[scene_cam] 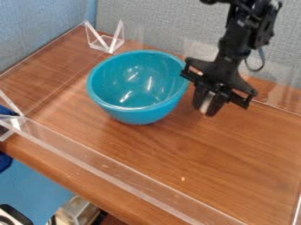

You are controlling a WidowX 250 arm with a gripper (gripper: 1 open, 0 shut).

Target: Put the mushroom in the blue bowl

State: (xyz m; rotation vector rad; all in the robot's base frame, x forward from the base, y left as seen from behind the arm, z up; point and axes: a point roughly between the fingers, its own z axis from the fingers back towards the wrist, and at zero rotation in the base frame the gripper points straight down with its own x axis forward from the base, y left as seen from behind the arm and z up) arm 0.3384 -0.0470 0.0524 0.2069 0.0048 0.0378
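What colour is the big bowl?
Teal-blue; the bowl shows clearly in the camera view.

A single camera looks down at an angle from off one corner of the wooden counter (177, 149), at middling range. The clear wall (106, 176) runs across the foreground, the blue backdrop (141, 13) closes the rear, and the arm (245, 35) enters from upper right.

Even, fairly bright light, low-res and soft throughout. White glare streaks inside the blue bowl (137, 85). Faint shadow under it on the surface (177, 158). Tool (216, 104) slightly blurred; bottom edge out of focus.
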